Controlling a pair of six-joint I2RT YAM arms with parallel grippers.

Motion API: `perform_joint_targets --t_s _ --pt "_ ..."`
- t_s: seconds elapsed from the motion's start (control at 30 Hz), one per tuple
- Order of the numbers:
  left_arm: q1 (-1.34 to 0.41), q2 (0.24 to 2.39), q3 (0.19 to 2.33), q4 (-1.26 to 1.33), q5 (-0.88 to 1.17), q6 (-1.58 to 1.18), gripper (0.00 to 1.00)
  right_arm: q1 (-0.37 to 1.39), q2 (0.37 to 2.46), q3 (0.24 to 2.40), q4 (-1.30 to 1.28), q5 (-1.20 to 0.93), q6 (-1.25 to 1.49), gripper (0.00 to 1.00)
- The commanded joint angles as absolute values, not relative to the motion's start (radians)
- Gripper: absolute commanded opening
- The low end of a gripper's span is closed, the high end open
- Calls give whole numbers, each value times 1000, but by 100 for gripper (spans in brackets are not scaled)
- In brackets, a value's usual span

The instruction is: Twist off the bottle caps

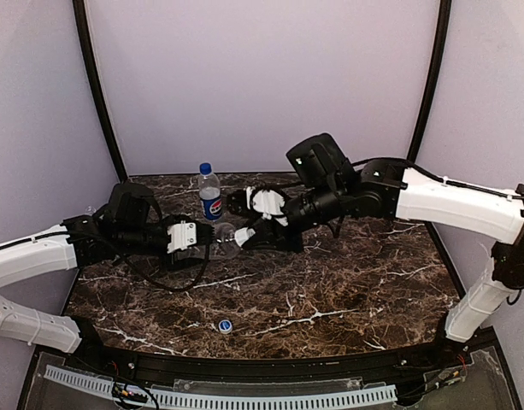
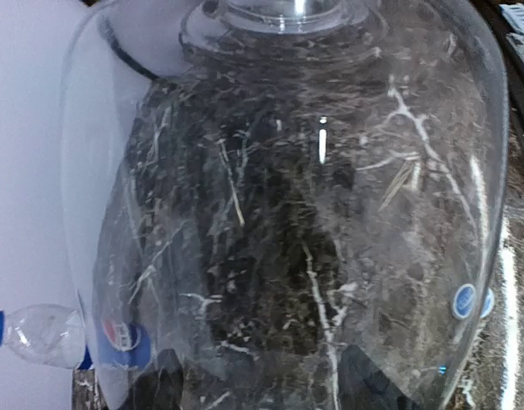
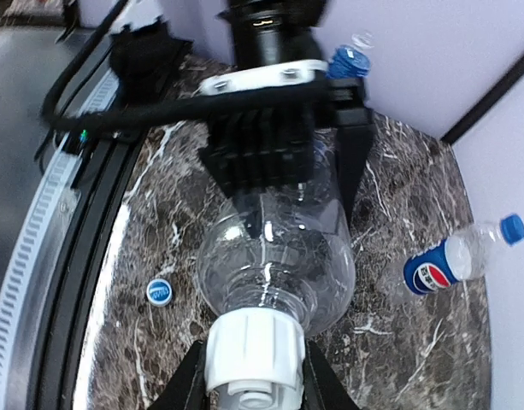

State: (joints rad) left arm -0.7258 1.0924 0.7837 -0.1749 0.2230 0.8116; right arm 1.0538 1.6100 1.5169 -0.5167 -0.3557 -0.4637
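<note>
An unlabelled clear bottle (image 1: 223, 240) is held lying sideways above the table between both grippers. My left gripper (image 1: 196, 237) is shut on its body, which fills the left wrist view (image 2: 296, 213). My right gripper (image 3: 253, 376) is shut on its white ribbed cap (image 3: 253, 346), one finger on each side; the cap sits on the bottle neck. The Pepsi-labelled bottle (image 1: 209, 193) stands upright behind with its blue cap (image 1: 205, 168) on. A loose blue cap with a white top (image 1: 225, 325) lies on the table near the front. Another blue cap (image 3: 349, 61) shows beyond the left gripper, its bottle mostly hidden.
The dark marble table (image 1: 347, 290) is walled by pale panels at the back and sides. A black rail with a white perforated strip (image 1: 270, 396) runs along the near edge. A black cable (image 1: 172, 282) loops under the left wrist.
</note>
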Motion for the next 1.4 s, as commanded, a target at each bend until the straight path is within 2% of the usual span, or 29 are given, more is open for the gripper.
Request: perform_joint_targets --t_s 0.0,0.2,0.37,0.53,0.63,0.73,0.9,1.0,1.1,1.2,1.37 --pt "-725 1098 814 -416 402 891 35 1188 1519 1394 -401 -255 -1017 0" --pt "-725 1102 824 -507 467 855 34 1262 1504 1322 -268 43 -1275 0" --pt "-725 1096 818 -528 480 832 34 1270 1444 1222 -96 147 -1453 0" --pt "-724 1090 808 -521 462 829 33 1269 1396 1168 -5 194 -1517 0" --pt "-724 1085 797 -484 422 804 32 1268 1382 1183 -5 200 -1404 0" --pt "-724 1070 767 -356 331 746 32 1228 1375 1238 -80 163 -1113 0" --pt "-700 1046 747 -136 138 549 32 1109 1447 1425 -498 -114 -553 0" --pt "-633 1025 765 -84 152 359 32 1106 1514 1442 -675 -230 -446 0" --pt "-574 992 769 -35 211 231 31 1128 1577 1356 -725 -257 -361 0" --pt "-567 960 753 -7 331 182 31 1191 1684 1343 -780 -219 -353 0" --pt "-565 921 734 18 454 151 32 1247 1864 1444 -885 -97 -359 0"
